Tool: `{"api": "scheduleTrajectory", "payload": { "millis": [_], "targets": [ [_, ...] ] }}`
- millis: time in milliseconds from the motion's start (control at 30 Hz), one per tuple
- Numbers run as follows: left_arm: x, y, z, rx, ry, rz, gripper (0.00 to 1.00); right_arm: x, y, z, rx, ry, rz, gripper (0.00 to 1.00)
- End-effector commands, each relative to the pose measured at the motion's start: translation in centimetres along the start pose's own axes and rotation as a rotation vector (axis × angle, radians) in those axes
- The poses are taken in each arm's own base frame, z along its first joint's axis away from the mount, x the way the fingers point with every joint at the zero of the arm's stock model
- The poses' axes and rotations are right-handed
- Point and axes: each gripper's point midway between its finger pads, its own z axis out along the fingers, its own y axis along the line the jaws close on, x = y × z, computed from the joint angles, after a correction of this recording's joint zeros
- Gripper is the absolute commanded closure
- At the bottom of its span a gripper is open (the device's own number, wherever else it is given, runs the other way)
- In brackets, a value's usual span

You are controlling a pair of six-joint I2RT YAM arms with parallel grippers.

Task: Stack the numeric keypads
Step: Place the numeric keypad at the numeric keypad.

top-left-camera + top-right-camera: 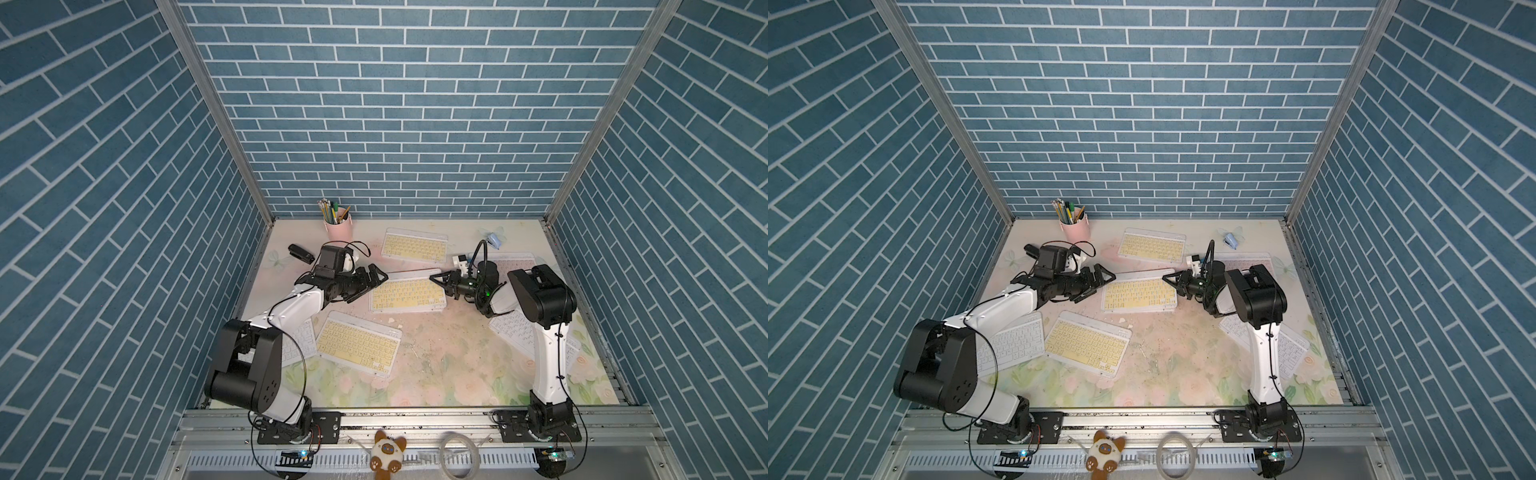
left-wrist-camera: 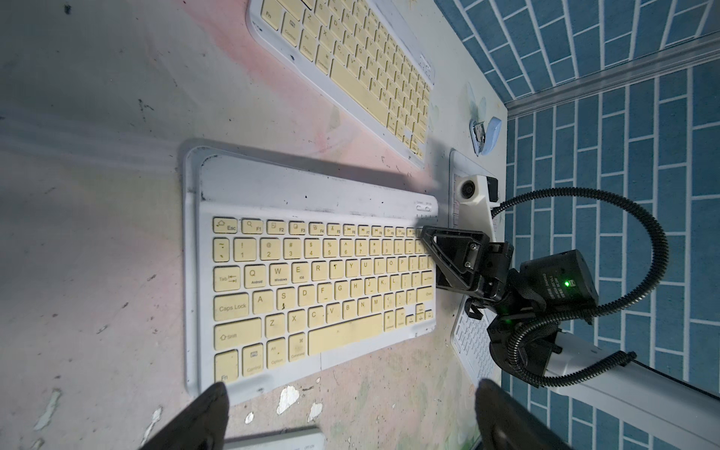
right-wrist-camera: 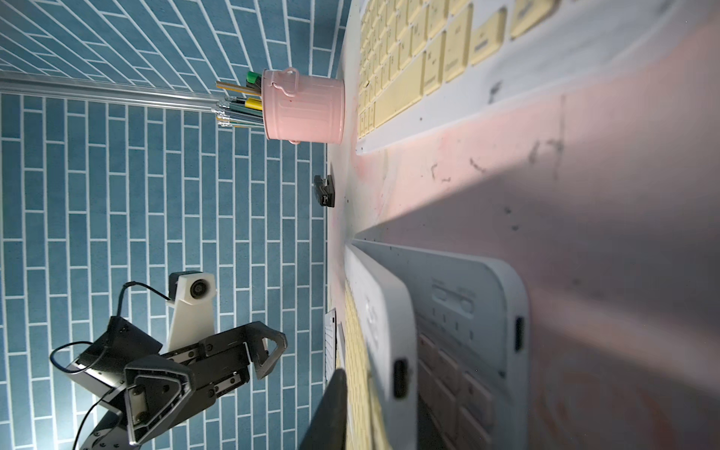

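Note:
In the middle of the table a yellow-keyed keypad [image 1: 405, 293] lies on top of a keypad with pinkish keys [image 3: 452, 374]. In the right wrist view the yellow keypad's end [image 3: 383, 331] stands a little off the one beneath and is blurred. My right gripper [image 1: 438, 280] is at that end, with one finger [image 3: 329, 409] over the yellow keys and the other finger hidden. My left gripper [image 2: 350, 424] stands open at the keypad's opposite end with nothing between its fingers. Loose keypads: yellow at the back [image 1: 414, 245], yellow in front [image 1: 358, 344], white under each arm [image 1: 297, 343] [image 1: 519, 332], pink at the back right [image 1: 515, 264].
A pink cup of pencils [image 1: 338, 226] stands at the back left, and a black stapler [image 1: 301, 253] lies beside the left arm. A light-blue stapler [image 1: 494, 240] lies at the back right. Brick-patterned walls close three sides.

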Motion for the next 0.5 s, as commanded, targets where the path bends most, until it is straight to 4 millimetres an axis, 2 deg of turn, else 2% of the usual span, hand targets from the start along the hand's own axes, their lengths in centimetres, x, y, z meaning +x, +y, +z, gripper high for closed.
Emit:
{"api": "scheduleTrajectory", "payload": {
  "millis": [0, 67, 467],
  "targets": [
    [-0.1, 0.1, 0.1, 0.002, -0.001, 0.007, 0.0, -0.1, -0.5, 0.1, 0.046, 0.003, -0.032, 0.69],
    [0.0, 0.1, 0.2, 0.003, 0.001, 0.008, 0.01, -0.5, 0.0, -0.3, 0.08, -0.012, -0.047, 0.65],
    [0.2, -0.4, 0.3, 0.01, 0.007, 0.017, 0.0, -0.9, -1.9, -2.5, 0.416, 0.01, -0.126, 0.43]
  ]
}}
